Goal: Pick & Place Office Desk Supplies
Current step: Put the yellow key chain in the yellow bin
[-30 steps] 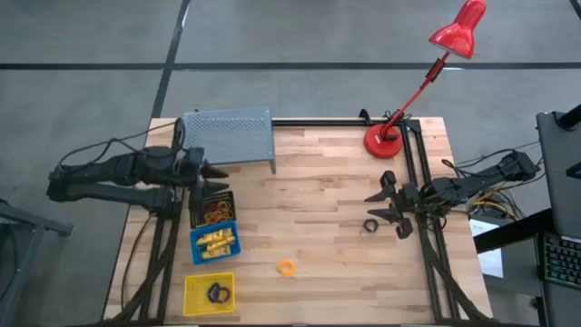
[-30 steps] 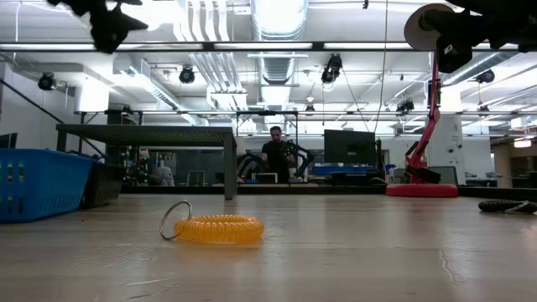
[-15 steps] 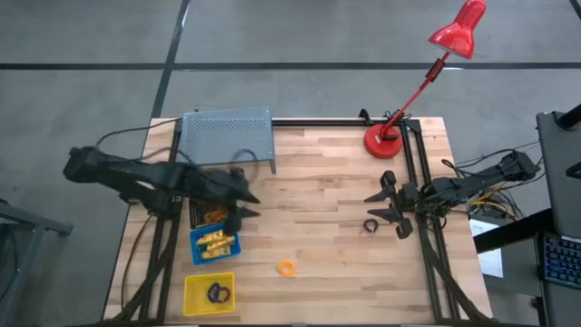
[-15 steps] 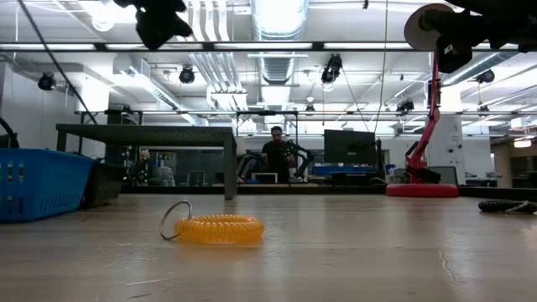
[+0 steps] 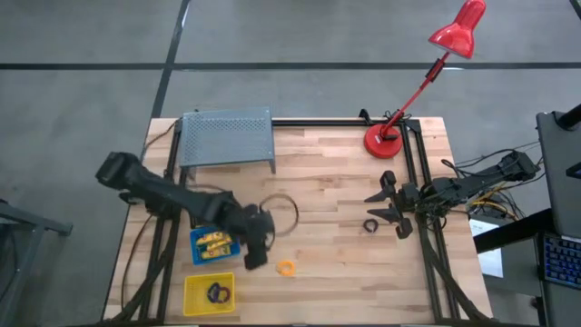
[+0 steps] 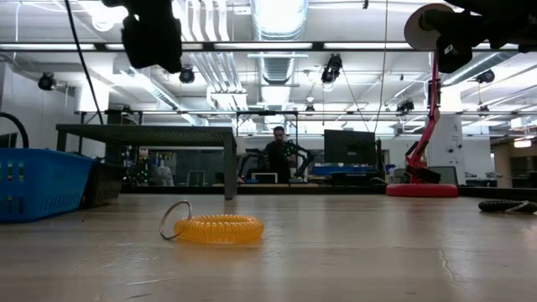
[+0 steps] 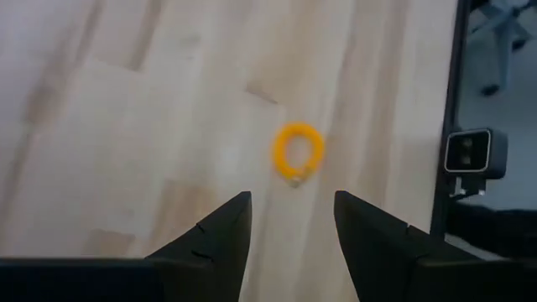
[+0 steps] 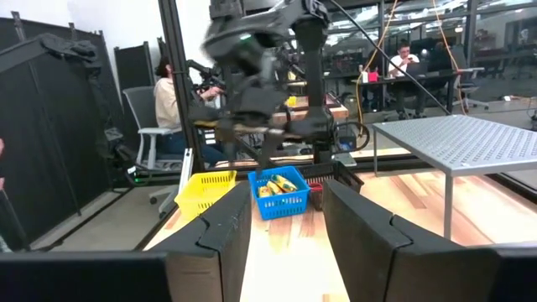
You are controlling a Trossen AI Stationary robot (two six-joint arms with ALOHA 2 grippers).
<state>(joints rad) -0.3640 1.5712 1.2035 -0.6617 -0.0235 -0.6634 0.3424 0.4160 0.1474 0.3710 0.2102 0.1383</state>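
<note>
From where I sit, my left hand [image 5: 257,254] hangs over the middle of the bench [image 5: 336,182], just beside the orange coiled ring [image 5: 286,268] — in the left wrist view that ring [image 7: 298,153] lies flat on the wood ahead of the two fingers [image 7: 222,235], which stand apart with nothing between them. In the low view the coil [image 6: 218,228] rests on the bench with a small metal loop at one end. My right hand [image 5: 386,207] waits near the bench's right edge, fingers spread and empty, with a small dark ring [image 5: 371,224] lying on the wood just beside it. Along the left side I see the blue bin [image 5: 214,243] holding short yellow tubes, and the yellow bin [image 5: 209,295] nearer the front edge with a dark ring inside. A grey perforated shelf [image 5: 227,138] stands at the back left — the red desk lamp [image 5: 384,141] sits at the back right. A person [image 6: 275,155] is seated in the room beyond.
</note>
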